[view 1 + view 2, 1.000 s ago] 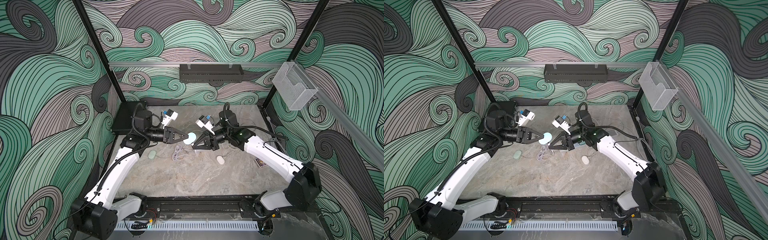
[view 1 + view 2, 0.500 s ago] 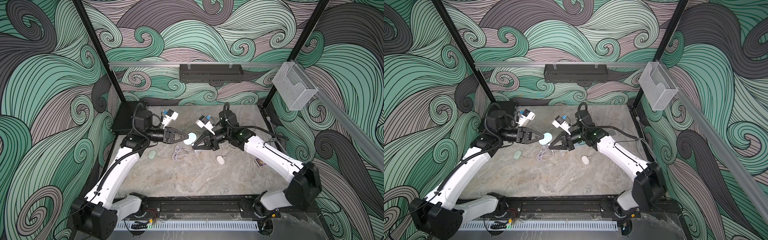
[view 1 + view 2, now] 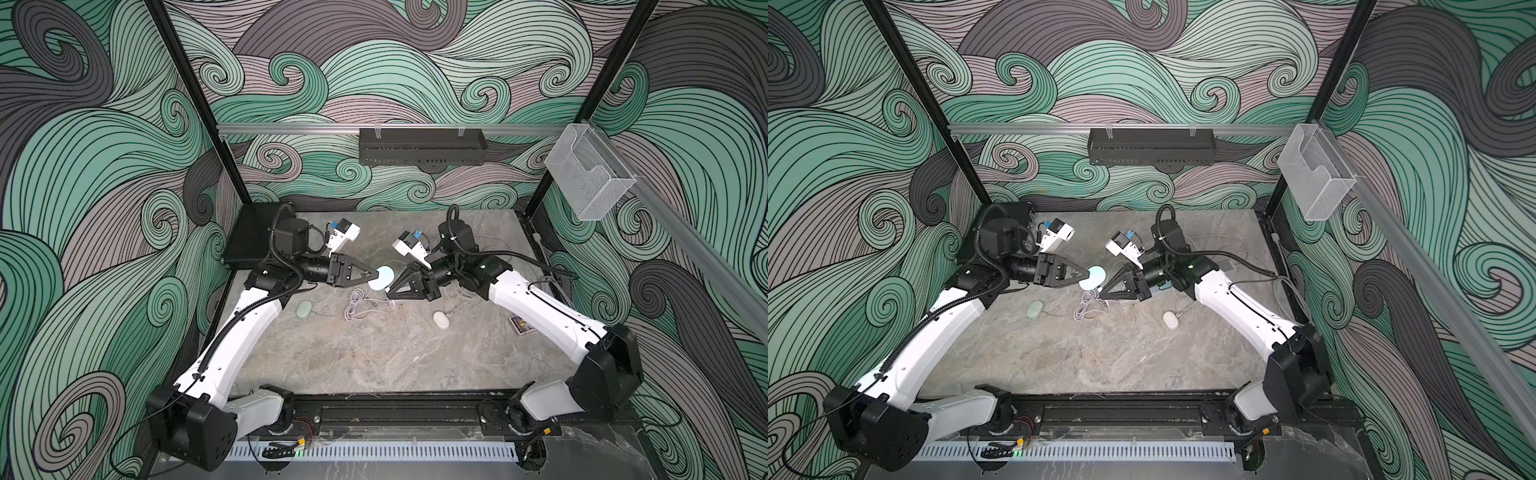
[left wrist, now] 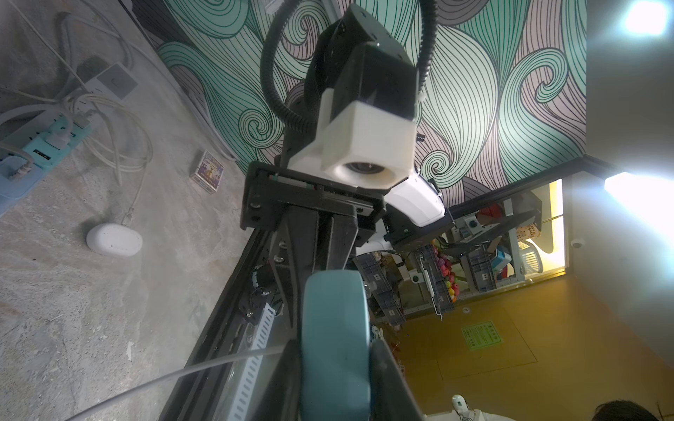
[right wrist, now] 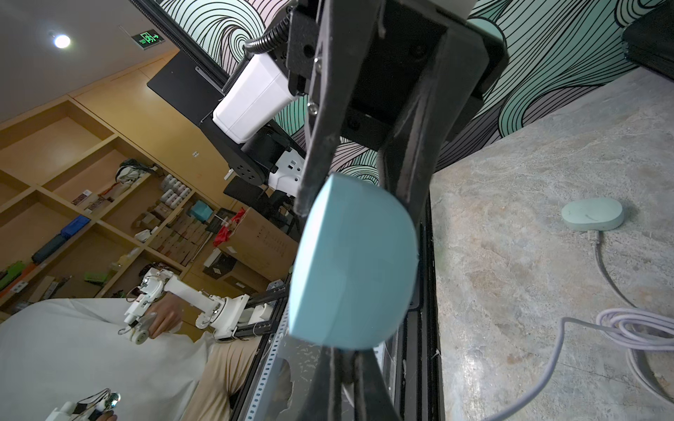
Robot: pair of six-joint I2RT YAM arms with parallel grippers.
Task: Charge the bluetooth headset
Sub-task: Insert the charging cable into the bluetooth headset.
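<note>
1. Left wrist view shows the left gripper (image 4: pixel 333 382) pinching the blue headset case (image 4: pixel 333 339) edge-on, one finger against each broad face.
2. In both top views this case is held clear above the table (image 3: pixel 374 361), toward the back of its middle, between the two arms' tips.
3. The right gripper (image 3: pixel 388 291) has its jaws pressed together. Its tip sits right at the case's rim, opposite the left gripper. Whether it touches the case cannot be told.
4. A lavender cable (image 3: pixel 357 303) lies coiled on the table just below the held case. In the right wrist view one strand leaves the coil and runs toward the right gripper's side of the picture. Whether its plug is pinched there cannot be told.
5. A green case (image 3: pixel 304 308) lies on the table near the left arm, with a thin grey lead running from it.
6. A white case (image 3: pixel 441 320) lies near the right arm, with a plug end just beside it.
7. A pale blue power strip (image 4: pixel 36 153) with several leads plugged in lies behind the right arm, and a small printed box (image 3: pixel 521 325) sits by the table's right edge.
</note>
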